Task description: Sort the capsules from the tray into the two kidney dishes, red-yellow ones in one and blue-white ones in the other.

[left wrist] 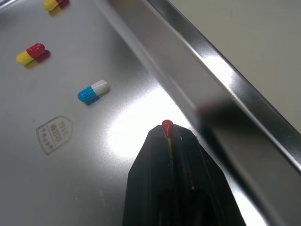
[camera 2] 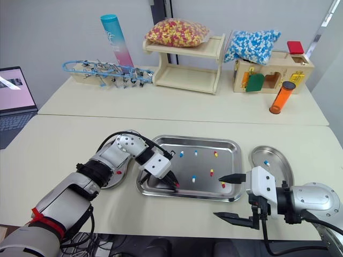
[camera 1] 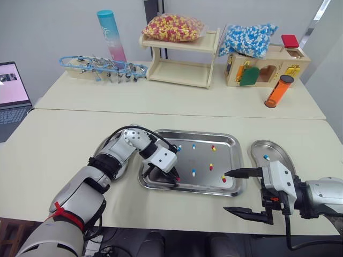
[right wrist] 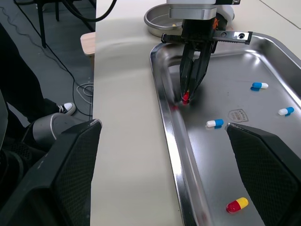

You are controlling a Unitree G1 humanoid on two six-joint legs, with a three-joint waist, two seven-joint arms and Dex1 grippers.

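Observation:
My left gripper (camera 1: 176,177) is down in the near left corner of the steel tray (camera 1: 188,133), shut on a red-yellow capsule (left wrist: 167,126) whose red tip pokes out between the fingers, close to the tray floor. Loose in the tray lie a blue-white capsule (camera 1: 193,172), a red-yellow capsule (camera 1: 223,178) and several more. My right gripper (camera 1: 225,191) stands open and holds nothing at the tray's near right corner, one finger over the rim. The right kidney dish (camera 1: 274,148) holds a blue-white capsule (camera 1: 266,157). The left kidney dish (camera 2: 114,180) sits partly behind my left arm.
At the back of the far table stand a wooden shelf (camera 1: 179,72) with a bag of red-yellow capsules (camera 1: 172,27), a bag of blue-white capsules (camera 1: 247,38) on a toy box, an orange cylinder (camera 1: 279,91), a blue rack (camera 1: 102,67) and a laptop (camera 1: 12,93).

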